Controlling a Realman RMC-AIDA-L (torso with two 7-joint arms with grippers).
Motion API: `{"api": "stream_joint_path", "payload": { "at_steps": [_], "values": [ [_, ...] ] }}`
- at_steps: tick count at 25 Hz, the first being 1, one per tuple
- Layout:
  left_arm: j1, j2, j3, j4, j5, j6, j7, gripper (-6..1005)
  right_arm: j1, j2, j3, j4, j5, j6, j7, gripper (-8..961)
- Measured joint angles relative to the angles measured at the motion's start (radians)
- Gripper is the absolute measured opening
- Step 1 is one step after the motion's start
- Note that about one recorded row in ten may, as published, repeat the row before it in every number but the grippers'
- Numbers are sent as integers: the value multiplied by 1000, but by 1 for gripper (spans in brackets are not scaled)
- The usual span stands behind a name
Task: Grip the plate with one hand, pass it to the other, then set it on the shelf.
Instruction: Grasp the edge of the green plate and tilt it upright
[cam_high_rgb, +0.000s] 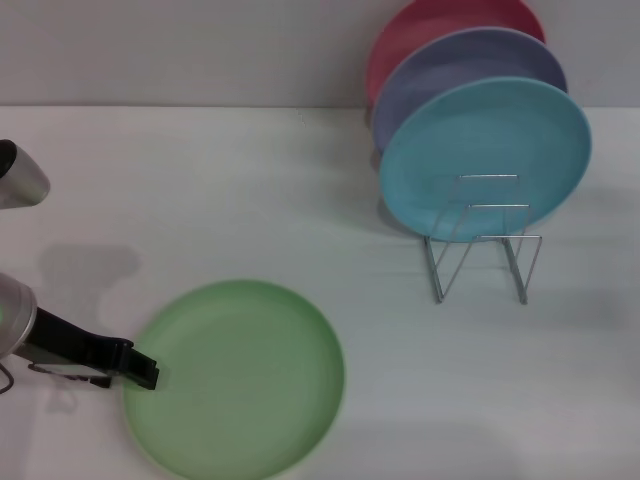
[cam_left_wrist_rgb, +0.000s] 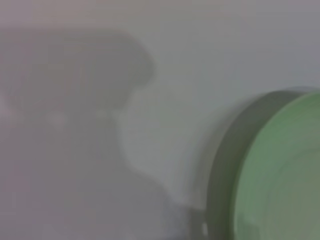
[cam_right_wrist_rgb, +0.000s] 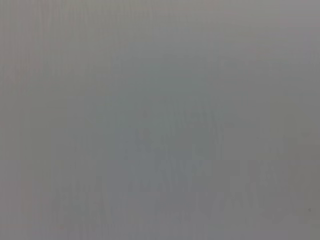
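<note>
One left gripper (cam_high_rgb: 140, 370) at plate (cam_high_rgb: 240, 380) rim.

the worktop (cam_high_rgb: 250, 190) lies bare across its middle, from the left edge to the rack, so a gripper can cross there unhindered. the green plate (cam_high_rgb: 238, 378) lies flat near the front edge, left of centre; the left gripper (cam_high_rgb: 140, 371) sits low at its left rim, closing off that side, while the plate's right and rear rims stand free. toward the back right, the wire rack (cam_high_rgb: 482, 240) holds the turquoise plate (cam_high_rgb: 485, 155), the lavender plate (cam_high_rgb: 455, 75) and the pink plate (cam_high_rgb: 430, 30) upright, one behind another, blocking approach from behind. the rack's front loops stand unfilled, reachable from the front, with bare worktop on either side.
</note>
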Motion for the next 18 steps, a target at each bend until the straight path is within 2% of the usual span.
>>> {"api": "stream_joint_path", "payload": {
  "at_steps": [2,7,10,18],
  "values": [
    [-2,0,6,0,0,-1,0,615,0,0,0,0,0,-1,0,725],
    [-5,1,11,0,0,-2,0,586,0,2,0,0,1,-2,0,725],
    [-6,1,11,0,0,-3,1,358,0,2,0,0,2,-3,0,725],
    [-6,2,11,0,1,-5,1,253,0,2,0,0,3,-9,0,725]
  ]
}}
